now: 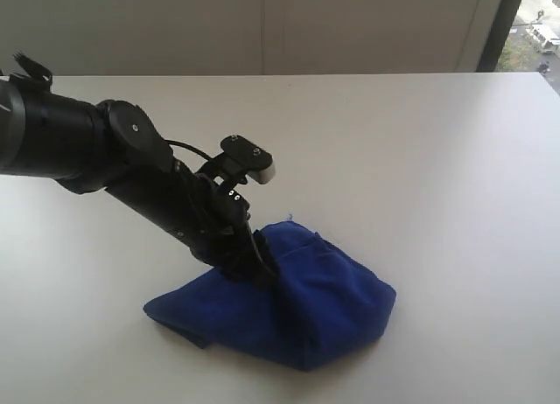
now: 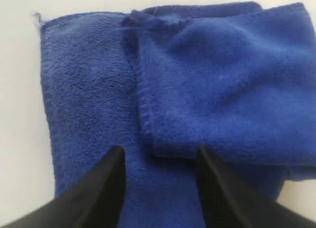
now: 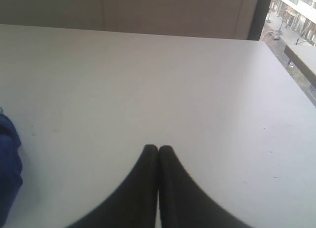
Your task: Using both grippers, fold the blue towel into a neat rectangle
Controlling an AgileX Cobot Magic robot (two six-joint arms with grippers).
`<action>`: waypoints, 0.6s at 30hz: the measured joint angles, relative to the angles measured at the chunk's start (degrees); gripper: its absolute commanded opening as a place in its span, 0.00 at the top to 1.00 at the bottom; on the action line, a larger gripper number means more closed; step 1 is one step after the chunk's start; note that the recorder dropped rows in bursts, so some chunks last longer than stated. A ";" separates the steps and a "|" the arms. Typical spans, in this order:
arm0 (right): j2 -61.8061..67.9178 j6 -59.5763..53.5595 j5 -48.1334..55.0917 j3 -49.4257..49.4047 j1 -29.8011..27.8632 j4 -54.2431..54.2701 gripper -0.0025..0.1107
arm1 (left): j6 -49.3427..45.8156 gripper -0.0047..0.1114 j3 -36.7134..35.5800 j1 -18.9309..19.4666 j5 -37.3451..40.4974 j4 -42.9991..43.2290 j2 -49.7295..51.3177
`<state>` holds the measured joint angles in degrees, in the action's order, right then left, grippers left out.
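The blue towel [image 1: 289,303] lies folded in a rumpled heap near the front middle of the white table [image 1: 394,159]. In the left wrist view the blue towel [image 2: 197,90] shows a folded upper layer lying over a lower layer, with a thread tail at one corner. My left gripper [image 2: 160,156] is open just above the lower layer, at the edge of the folded flap, with nothing held between its fingers. In the exterior view the left gripper [image 1: 254,266] reaches down onto the towel's middle. My right gripper [image 3: 158,150] is shut and empty over bare table, out of the exterior view.
The table's far edge [image 1: 262,75] meets a grey wall, and a window [image 1: 534,28] stands at the back right. In the right wrist view a bit of the blue towel [image 3: 9,164] shows at the frame's edge, apart from the shut gripper.
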<state>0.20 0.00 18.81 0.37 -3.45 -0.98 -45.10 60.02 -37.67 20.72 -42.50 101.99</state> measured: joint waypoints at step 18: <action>0.00 0.00 0.00 0.00 0.00 0.00 0.98 | 0.00 0.96 0.54 -0.31 -0.53 -1.30 0.70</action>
<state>0.20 0.00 18.81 0.37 -3.45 -0.98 -45.10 60.56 -37.99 20.19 -43.80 102.69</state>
